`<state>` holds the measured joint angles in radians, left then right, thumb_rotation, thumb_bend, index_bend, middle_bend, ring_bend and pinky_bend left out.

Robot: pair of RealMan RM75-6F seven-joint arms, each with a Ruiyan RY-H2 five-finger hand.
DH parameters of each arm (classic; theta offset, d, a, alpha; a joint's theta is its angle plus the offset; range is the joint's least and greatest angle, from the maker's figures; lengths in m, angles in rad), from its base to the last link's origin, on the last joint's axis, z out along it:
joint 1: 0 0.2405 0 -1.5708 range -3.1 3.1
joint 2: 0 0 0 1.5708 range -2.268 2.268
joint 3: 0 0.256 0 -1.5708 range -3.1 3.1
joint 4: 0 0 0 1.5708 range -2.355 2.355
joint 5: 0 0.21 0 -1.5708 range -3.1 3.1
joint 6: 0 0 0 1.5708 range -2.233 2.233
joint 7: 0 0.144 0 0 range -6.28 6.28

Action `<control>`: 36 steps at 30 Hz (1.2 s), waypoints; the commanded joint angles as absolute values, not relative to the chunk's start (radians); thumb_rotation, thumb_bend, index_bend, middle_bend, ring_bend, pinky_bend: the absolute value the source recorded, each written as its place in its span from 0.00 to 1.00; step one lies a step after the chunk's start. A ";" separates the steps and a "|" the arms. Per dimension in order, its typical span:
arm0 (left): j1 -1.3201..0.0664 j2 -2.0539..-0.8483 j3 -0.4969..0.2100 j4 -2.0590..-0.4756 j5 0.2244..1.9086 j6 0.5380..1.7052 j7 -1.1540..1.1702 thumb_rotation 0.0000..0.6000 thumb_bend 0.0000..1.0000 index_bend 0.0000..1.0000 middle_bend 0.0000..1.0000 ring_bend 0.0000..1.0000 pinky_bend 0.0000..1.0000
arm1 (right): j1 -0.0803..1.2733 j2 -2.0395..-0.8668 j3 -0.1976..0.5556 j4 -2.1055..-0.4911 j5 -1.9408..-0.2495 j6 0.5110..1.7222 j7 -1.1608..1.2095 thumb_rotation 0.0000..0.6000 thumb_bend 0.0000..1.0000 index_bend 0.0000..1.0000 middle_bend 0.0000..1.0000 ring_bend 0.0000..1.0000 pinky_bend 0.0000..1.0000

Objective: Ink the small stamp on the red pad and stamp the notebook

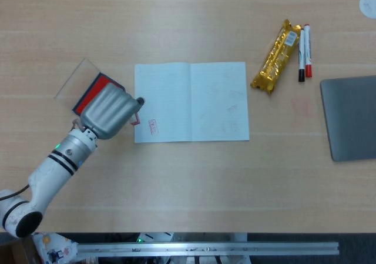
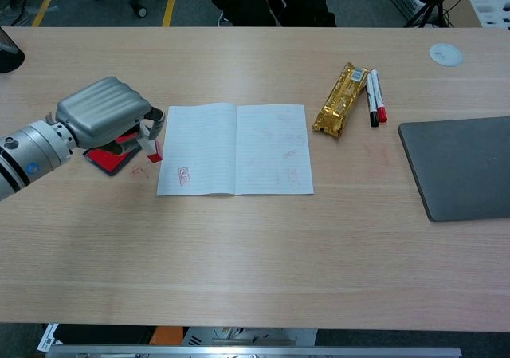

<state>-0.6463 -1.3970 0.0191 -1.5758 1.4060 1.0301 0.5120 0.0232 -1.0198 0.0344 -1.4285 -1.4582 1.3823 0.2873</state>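
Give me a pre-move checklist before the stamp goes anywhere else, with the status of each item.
1. Stamp held: ok. The left hand holds the small stamp between its fingers.
2. Stamp clear of the page: ok. It hangs just off the left edge of the notebook.
3. Print on the page: ok. A red stamp mark shows near the lower left corner of the left page.
4. Print complete and sharp: cannot tell, too small.
5. Red pad reachable: ok. It lies uncovered, partly under the hand.
6. Right hand out of the way: ok, it appears in neither view.
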 commanded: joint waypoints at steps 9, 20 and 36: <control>-0.570 -1.385 0.094 -1.540 1.481 1.083 0.443 1.00 0.38 0.58 1.00 1.00 1.00 | 0.025 -1.018 0.032 -1.430 -1.461 1.383 0.288 1.00 0.20 0.26 0.35 0.19 0.30; -0.531 -1.449 0.115 -1.434 1.514 1.089 0.413 1.00 0.38 0.56 1.00 1.00 1.00 | 0.020 -1.015 0.031 -1.426 -1.453 1.384 0.293 1.00 0.20 0.26 0.35 0.19 0.30; -0.471 -1.516 0.123 -1.295 1.551 1.135 0.347 1.00 0.37 0.52 1.00 1.00 1.00 | 0.016 -1.014 0.030 -1.431 -1.452 1.389 0.288 1.00 0.20 0.26 0.36 0.19 0.30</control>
